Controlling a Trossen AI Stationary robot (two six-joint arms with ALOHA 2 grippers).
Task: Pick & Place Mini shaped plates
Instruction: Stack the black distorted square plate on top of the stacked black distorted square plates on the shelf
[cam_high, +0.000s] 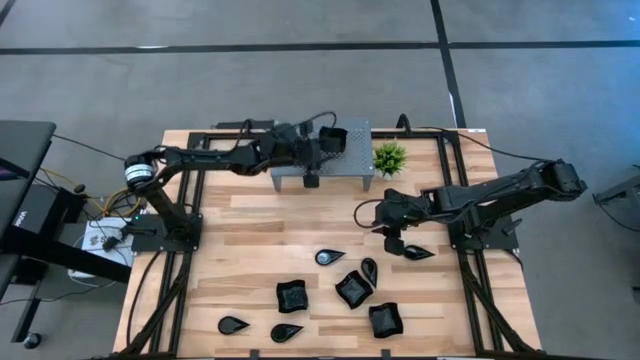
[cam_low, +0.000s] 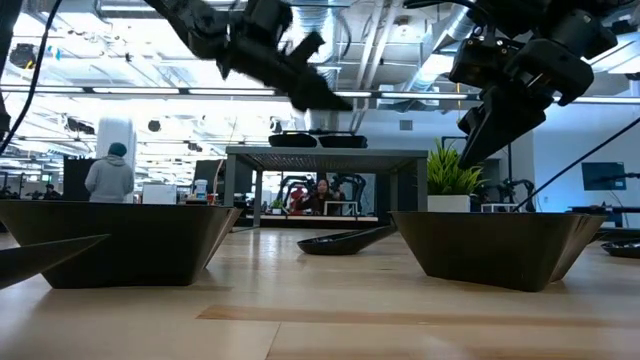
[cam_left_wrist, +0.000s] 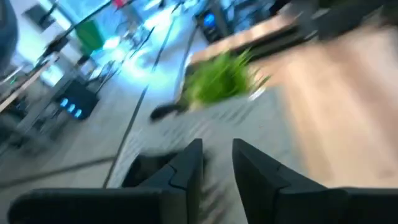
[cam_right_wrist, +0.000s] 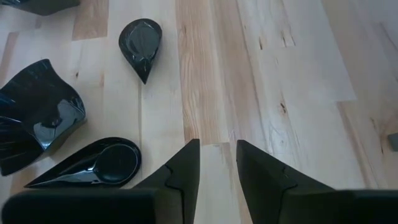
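The left gripper (cam_high: 333, 140) is seen slightly parted, empty, above the grey stand (cam_high: 355, 165); the right gripper (cam_right_wrist: 217, 162) is likewise parted, empty, over the surface (cam_right_wrist: 280, 74) near black plates (cam_right_wrist: 140, 38).

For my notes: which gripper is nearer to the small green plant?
Left. The left gripper is over the grey stand, just beside the green plant. The right gripper is farther, over the table nearer the black plates.

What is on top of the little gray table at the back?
A black dish sits on the gray stand, with the left gripper over it, hiding part of the top. The low view shows dark dishes up there.
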